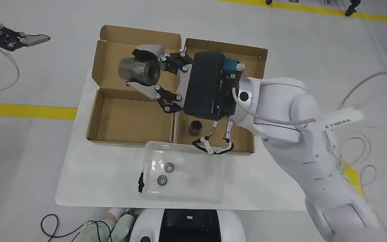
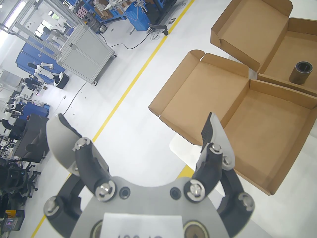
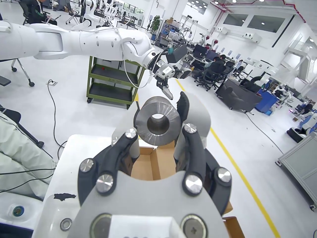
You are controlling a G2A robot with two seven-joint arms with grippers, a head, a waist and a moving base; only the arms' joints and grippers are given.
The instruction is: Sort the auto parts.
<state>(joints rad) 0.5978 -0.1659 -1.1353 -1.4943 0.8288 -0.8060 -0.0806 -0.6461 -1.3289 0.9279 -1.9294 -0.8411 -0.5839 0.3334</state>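
Right gripper [image 1: 143, 69] clamps a steel sleeve [image 3: 174, 122] by its sides, axis level, above the far flap of the left box [image 1: 130, 121]; the box floor lies just nearer the robot. Left gripper [image 2: 135, 117] hangs open, empty, well off the table.

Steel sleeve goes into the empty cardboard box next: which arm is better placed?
Right: the right gripper is shut on the steel sleeve above the empty cardboard box; the left gripper hangs open beyond the table edge.
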